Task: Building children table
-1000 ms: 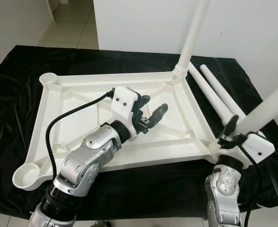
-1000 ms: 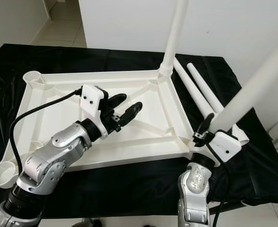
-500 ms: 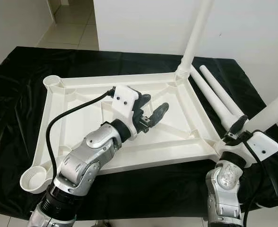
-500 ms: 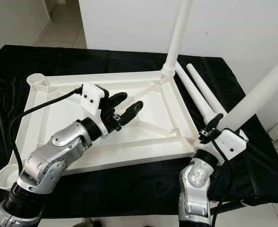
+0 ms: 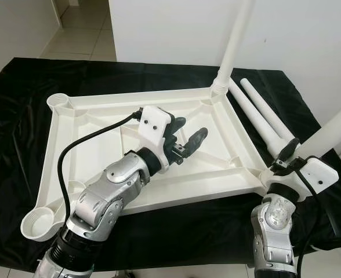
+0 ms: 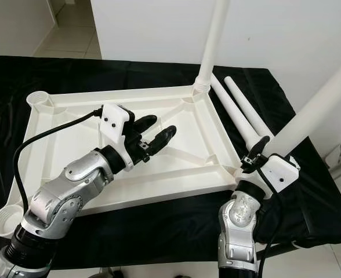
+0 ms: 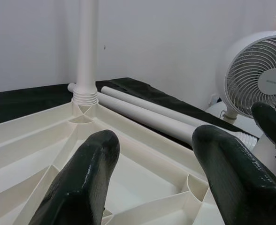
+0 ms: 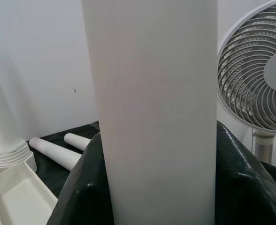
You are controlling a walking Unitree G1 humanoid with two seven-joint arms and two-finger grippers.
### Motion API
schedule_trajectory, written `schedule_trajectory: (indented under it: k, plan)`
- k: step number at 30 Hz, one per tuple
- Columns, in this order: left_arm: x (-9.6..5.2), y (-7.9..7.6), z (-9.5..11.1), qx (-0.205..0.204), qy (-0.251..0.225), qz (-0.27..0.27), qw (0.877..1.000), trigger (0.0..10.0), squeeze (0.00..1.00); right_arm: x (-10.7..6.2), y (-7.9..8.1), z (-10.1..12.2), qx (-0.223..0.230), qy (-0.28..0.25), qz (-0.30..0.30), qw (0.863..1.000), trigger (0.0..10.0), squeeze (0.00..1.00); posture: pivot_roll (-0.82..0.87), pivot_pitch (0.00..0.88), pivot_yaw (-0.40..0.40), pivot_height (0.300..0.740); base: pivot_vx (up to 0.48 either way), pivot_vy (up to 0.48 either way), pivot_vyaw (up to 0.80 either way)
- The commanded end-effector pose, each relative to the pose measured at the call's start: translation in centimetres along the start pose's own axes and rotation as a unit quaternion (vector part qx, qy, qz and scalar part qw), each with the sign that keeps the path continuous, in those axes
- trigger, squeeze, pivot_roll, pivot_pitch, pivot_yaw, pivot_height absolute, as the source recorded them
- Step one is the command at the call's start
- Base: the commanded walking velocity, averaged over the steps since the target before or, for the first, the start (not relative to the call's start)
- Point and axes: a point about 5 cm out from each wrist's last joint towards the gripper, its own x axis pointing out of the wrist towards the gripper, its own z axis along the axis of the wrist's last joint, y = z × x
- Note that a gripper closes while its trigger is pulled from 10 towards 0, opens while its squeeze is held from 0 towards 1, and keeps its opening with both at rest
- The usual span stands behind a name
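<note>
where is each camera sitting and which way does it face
Left and right eye views: on the head, looking down at the upturned tabletop; both arms show.
Left wrist view: on the left hand, fingers apart, facing the screwed-in leg.
Right wrist view: on the right hand, clamped around a leg.
Both wrist views share the fan.

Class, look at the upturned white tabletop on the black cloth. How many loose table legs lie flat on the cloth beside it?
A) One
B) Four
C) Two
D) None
C: two loose legs lie side by side on the black cloth along the tabletop's right edge, while a third leg stands upright in the far corner socket and the right gripper grips a fourth.
</note>
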Motion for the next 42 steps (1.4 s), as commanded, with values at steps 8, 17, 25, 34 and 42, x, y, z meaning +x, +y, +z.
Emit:
schedule_trajectory:
  k: [8,17,25,34,42]
  plan:
    - [0.0,-1.3,-0.1,-0.010,-0.006,-0.045,0.999,10.0,0.00,-0.9,-1.6,-3.5,-0.022,0.093,0.006,0.995,10.0,1.00,0.01,0.145,0.006,0.740,0.000,0.000,0.00]
    - [0.1,-1.6,-0.2,-0.014,-0.011,-0.045,0.999,10.0,0.00,-0.1,-1.2,-2.9,-0.011,0.077,0.053,0.996,10.0,0.00,0.01,0.127,0.000,0.740,0.000,0.000,0.00]
    - [0.4,-1.7,-0.2,-0.016,-0.015,-0.049,0.999,10.0,0.00,1.2,-1.1,-1.8,0.010,0.058,0.133,0.989,10.0,0.00,-0.01,0.121,0.000,0.740,0.000,0.000,0.00]
    - [0.6,-1.7,-0.1,-0.016,-0.017,-0.052,0.998,10.0,0.00,1.8,-0.9,-1.2,0.021,0.057,0.204,0.977,10.0,0.00,-0.01,0.125,0.005,0.740,0.000,0.000,0.00]
    - [0.6,-1.8,0.0,-0.015,-0.016,-0.056,0.998,10.0,0.00,2.0,-0.8,-0.4,0.034,0.060,0.268,0.961,10.0,0.00,-0.02,0.129,0.010,0.740,0.000,0.000,0.00]
